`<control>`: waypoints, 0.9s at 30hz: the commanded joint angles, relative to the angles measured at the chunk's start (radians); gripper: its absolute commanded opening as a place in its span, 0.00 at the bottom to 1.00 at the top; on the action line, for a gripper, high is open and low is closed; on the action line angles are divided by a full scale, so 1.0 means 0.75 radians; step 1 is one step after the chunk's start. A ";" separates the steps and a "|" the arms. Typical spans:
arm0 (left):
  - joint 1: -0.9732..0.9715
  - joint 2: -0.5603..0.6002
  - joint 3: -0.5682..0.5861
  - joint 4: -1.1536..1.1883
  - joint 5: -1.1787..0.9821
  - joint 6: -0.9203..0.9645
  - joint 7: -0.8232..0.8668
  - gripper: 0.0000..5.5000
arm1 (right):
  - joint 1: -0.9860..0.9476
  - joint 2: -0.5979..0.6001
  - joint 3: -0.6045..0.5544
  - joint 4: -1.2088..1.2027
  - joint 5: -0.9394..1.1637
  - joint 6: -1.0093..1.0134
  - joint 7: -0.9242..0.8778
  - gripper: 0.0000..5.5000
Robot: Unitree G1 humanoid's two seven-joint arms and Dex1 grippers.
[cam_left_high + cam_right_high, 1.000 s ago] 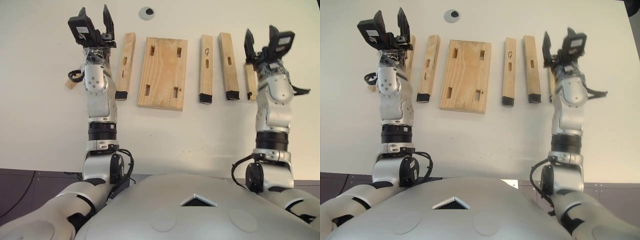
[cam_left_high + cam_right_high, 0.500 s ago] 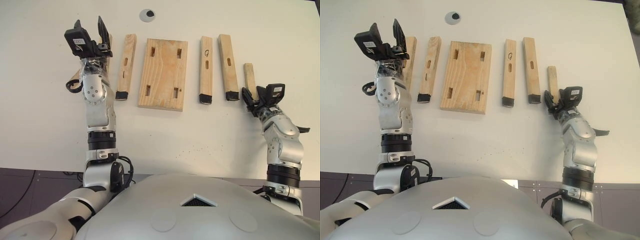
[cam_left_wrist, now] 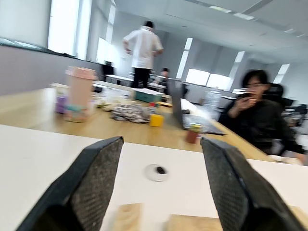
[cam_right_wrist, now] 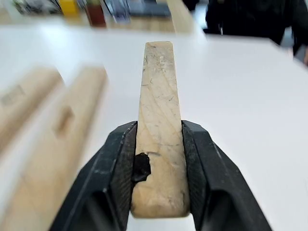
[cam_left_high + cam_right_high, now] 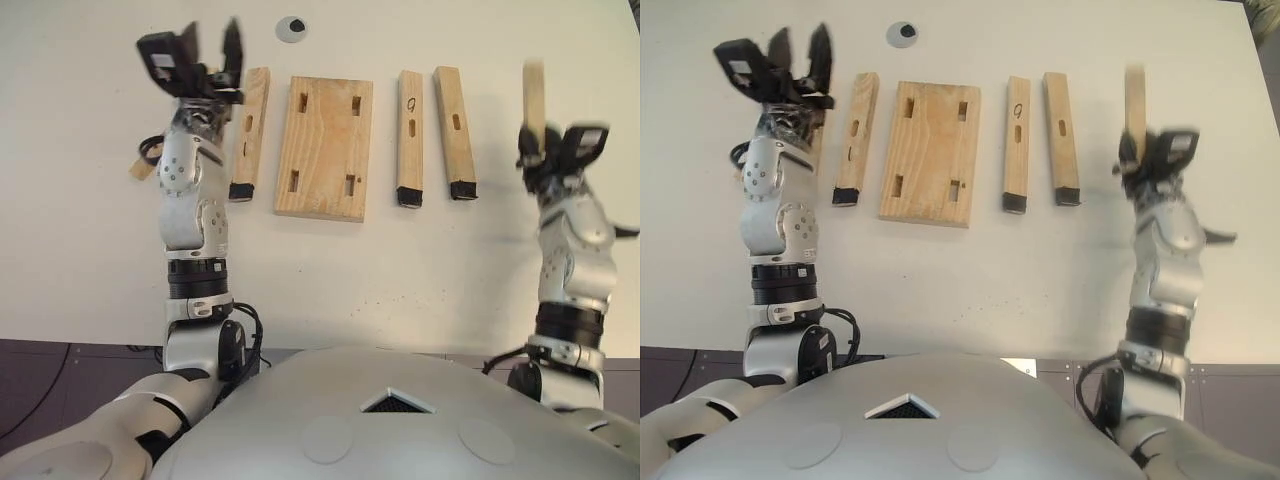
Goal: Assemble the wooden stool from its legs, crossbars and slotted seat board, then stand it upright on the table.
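The slotted seat board [image 5: 325,145] lies flat mid-table. One leg [image 5: 248,130] lies to its left, two more legs [image 5: 410,135] [image 5: 455,130] to its right, all with black end caps. A thin crossbar [image 5: 534,95] is held up off the table at the right, pointing away from me, with my right gripper [image 5: 548,152] shut on its near end; the right wrist view has the crossbar [image 4: 161,125] clamped between both fingers. My left gripper [image 5: 207,62] hovers open above the far left of the row, its fingers [image 3: 91,183] spread with nothing between. Another wooden piece [image 5: 140,168] peeks out behind the left arm.
A small round black-and-white disc [image 5: 292,27] lies on the white table [image 5: 400,270] beyond the seat board. The near half of the table is bare. The table's right edge is close to the right arm.
My right gripper dropped to the crossbar's near end, shut on it and has lifted it off the table. My left gripper has shifted slightly right, still open.
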 commanded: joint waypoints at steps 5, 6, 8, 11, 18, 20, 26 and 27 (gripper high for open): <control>-0.143 -0.033 0.059 -0.216 -0.748 0.693 -0.068 0.54 | -0.260 0.102 0.335 0.030 0.105 -0.274 0.444 0.24; -0.149 -0.035 0.069 -0.226 -0.800 0.736 -0.046 0.54 | -0.261 0.109 0.366 0.023 0.113 -0.289 0.488 0.24; -0.161 -0.045 0.092 -0.230 -0.877 0.786 0.002 0.54 | -0.252 0.120 0.411 0.000 0.136 -0.302 0.548 0.24; -0.182 -0.058 0.111 -0.210 -0.931 0.819 0.053 0.54 | -0.208 0.117 0.447 -0.056 0.158 -0.294 0.586 0.24; -0.199 -0.065 0.160 -0.172 -0.966 0.784 0.077 0.32 | -0.165 0.121 0.485 -0.094 0.170 -0.281 0.576 0.24; -0.193 -0.062 0.163 -0.181 -0.978 0.791 0.070 0.26 | -0.166 0.122 0.487 -0.097 0.171 -0.278 0.568 0.24; -0.184 -0.052 0.161 -0.220 -1.006 0.796 0.064 0.09 | -0.167 0.115 0.495 -0.102 0.171 -0.274 0.567 0.24; -0.189 -0.051 0.160 -0.225 -1.007 0.791 0.063 0.09 | -0.167 0.114 0.498 -0.104 0.166 -0.276 0.567 0.24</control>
